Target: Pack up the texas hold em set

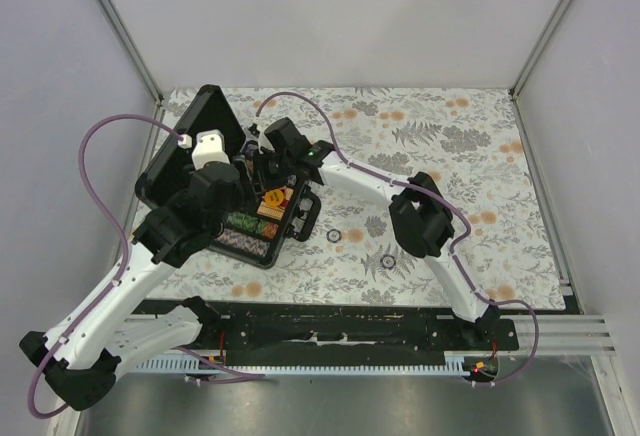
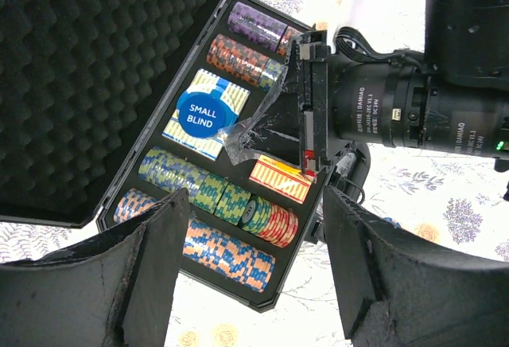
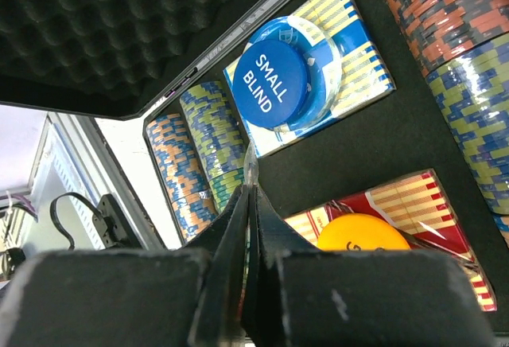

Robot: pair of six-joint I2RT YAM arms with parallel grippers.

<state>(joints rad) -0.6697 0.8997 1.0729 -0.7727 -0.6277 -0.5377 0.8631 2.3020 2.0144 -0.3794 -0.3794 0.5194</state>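
Note:
The black case [image 1: 252, 254] of the texas hold em set lies open with its foam lid [image 1: 195, 136] standing up on the left. Rows of chips [image 2: 231, 251] fill its slots. A blue SMALL BLIND button [image 2: 205, 111] rests on a blue deck, and a yellow button [image 3: 362, 231] sits on the red deck [image 2: 280, 178]. My right gripper [image 3: 253, 192] hangs over the tray, shut on nothing. Over the case's left side my left gripper [image 2: 254, 283] is open with nothing between its fingers.
Two loose round chips [image 1: 333, 236] [image 1: 388, 261] lie on the flowered tablecloth to the right of the case. The right arm [image 1: 420, 216] arches over that side. Grey walls stand round the table on three sides.

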